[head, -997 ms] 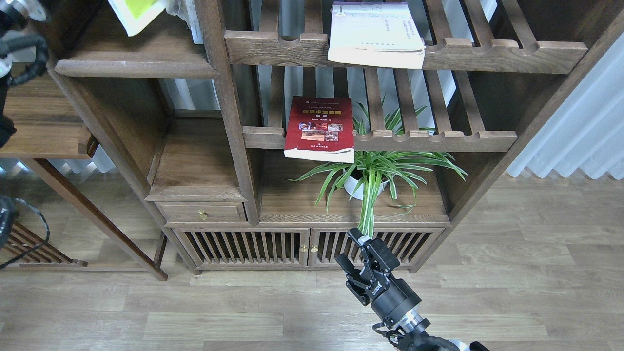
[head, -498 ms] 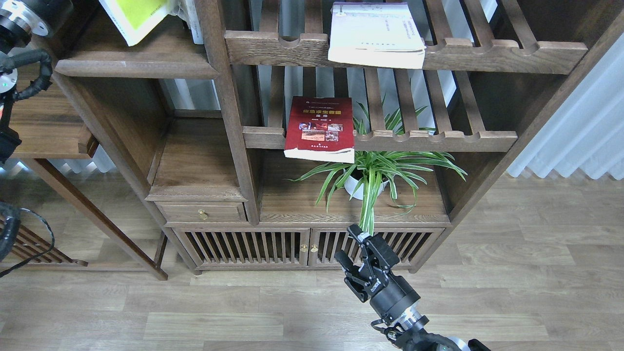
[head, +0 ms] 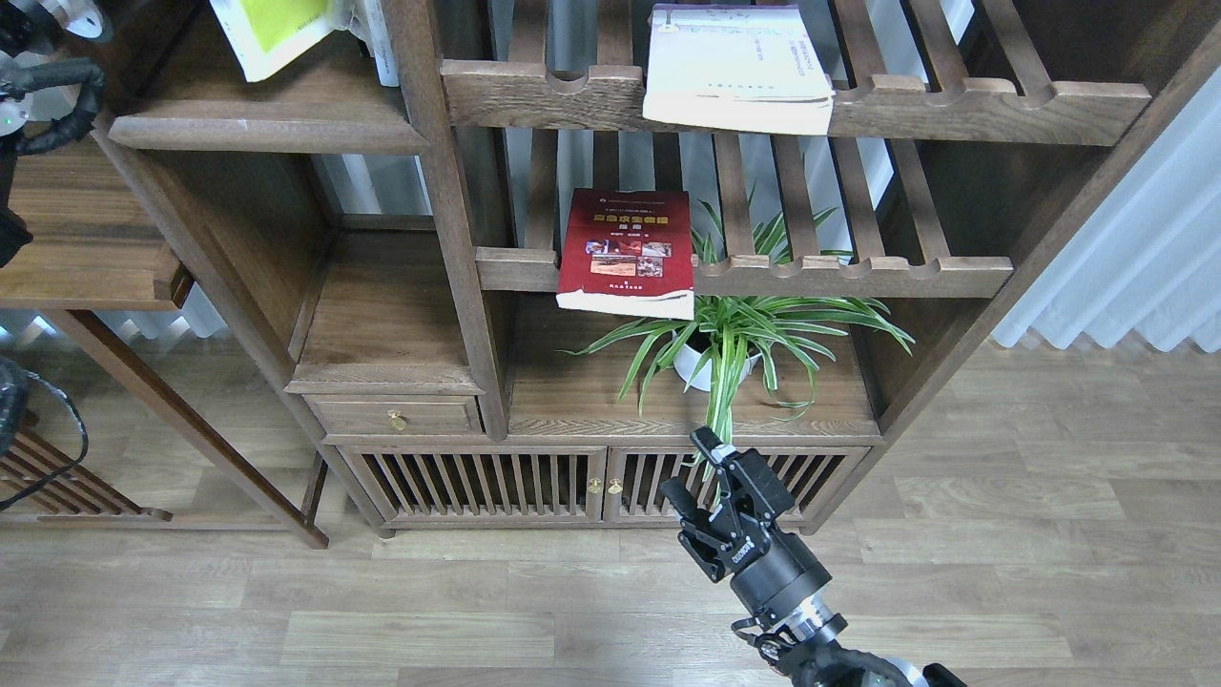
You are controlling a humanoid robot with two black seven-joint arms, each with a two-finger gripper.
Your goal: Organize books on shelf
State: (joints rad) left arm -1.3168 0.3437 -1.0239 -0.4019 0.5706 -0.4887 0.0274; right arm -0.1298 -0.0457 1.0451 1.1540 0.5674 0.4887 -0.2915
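— While the right gripper [head: 689, 469] is hovering low in front of the slatted cabinet doors [head: 534, 482], are its 2 black fingers standing apart?

— Yes, they are standing apart, with nothing between them, just below the drooping leaves of the green spider plant in a white pot [head: 730, 339].

— Where are the 3 books?

— The dark red paperback with a yellow title and photos [head: 627, 250] is lying on the lower slatted rack with scalloped notches [head: 839, 277], its near edge hanging over the front rail. The white-lavender paperback [head: 734, 65] is resting on the upper slatted rack [head: 954, 100], also overhanging. The lime-yellow and white paperback [head: 272, 29] is being held tilted by the left gripper at the solid dark-brown plank shelf with a rounded front edge [head: 267, 129], at the top left.

— And the left gripper?

— Only part of the left arm [head: 43, 67] is showing at the top left edge; its gripper is lying outside the view.
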